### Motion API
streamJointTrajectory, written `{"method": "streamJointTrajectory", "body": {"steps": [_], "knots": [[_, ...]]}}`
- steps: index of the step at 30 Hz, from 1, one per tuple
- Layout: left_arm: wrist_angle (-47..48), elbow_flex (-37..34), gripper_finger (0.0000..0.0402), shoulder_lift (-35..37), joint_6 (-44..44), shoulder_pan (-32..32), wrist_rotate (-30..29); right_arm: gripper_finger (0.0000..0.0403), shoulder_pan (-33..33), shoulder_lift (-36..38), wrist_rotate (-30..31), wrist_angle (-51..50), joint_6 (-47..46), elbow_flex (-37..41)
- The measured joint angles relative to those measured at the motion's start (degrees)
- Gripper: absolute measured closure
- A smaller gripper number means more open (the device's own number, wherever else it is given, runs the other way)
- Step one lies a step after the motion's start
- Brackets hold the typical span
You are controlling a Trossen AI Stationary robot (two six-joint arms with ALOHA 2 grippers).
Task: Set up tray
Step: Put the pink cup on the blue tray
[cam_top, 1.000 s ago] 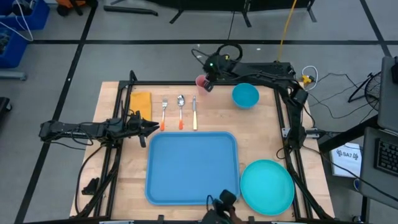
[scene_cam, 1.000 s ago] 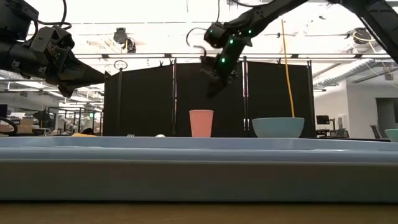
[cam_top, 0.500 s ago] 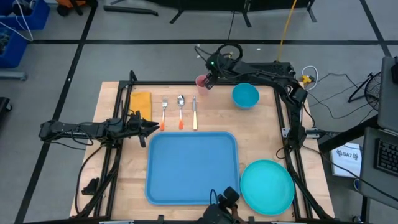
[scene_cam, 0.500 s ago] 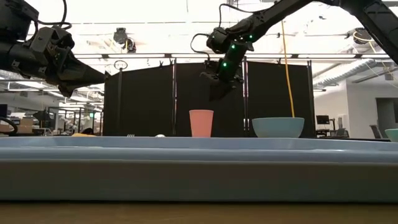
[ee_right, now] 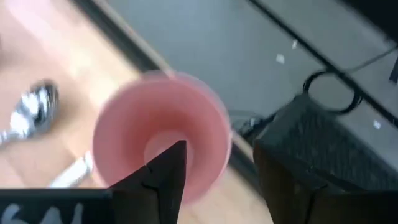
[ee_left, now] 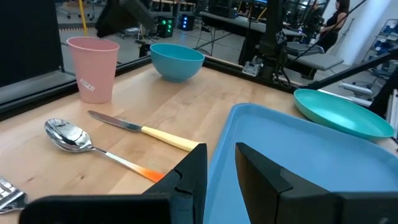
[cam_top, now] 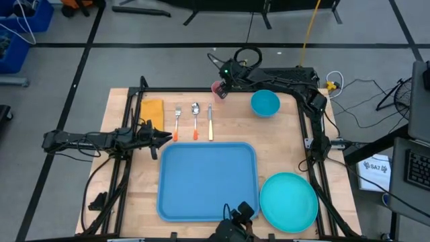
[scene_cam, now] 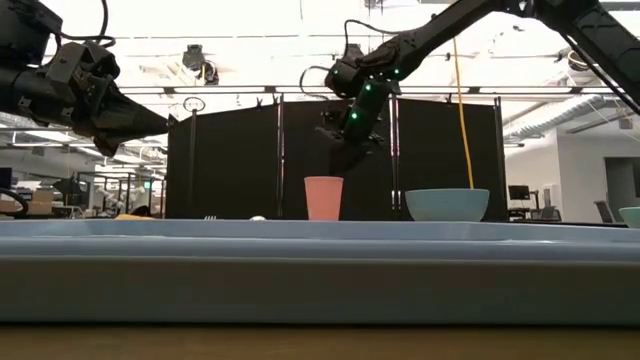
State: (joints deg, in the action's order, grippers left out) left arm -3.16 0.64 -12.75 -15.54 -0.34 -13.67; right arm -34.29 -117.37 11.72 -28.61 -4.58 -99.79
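The right gripper (ee_right: pixel 214 165), fingers apart, has dropped closer over the pink cup (scene_cam: pixel 323 198) at the table's far edge within the last second, probably lining up a grasp. The tray (cam_top: pixel 207 180) lies bare by the near edge (left gripper (ee_left: pixel 221 163) slightly open beside it).

The high view looks straight down on the whole table; the low view sits level behind the tray (scene_cam: pixel 320 262) rim; both wrist views (close in) share the pink cup (ee_right: pixel 161 134).
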Motion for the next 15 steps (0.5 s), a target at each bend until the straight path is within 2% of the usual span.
{"method": "streamJointTrajectory", "body": {"steps": [10,15], "knots": [[0.0,0.0,0.0314,0.0,0.4,0.0,0.7,0.0223,-0.1,-0.8,-1.4,-0.1,-1.2,0.0],[0.0,0.0,0.0314,0.0,0.4,0.0,0.7,0.0242,-0.1,-0.9,-1.5,-0.2,-1.2,0.0]]}}
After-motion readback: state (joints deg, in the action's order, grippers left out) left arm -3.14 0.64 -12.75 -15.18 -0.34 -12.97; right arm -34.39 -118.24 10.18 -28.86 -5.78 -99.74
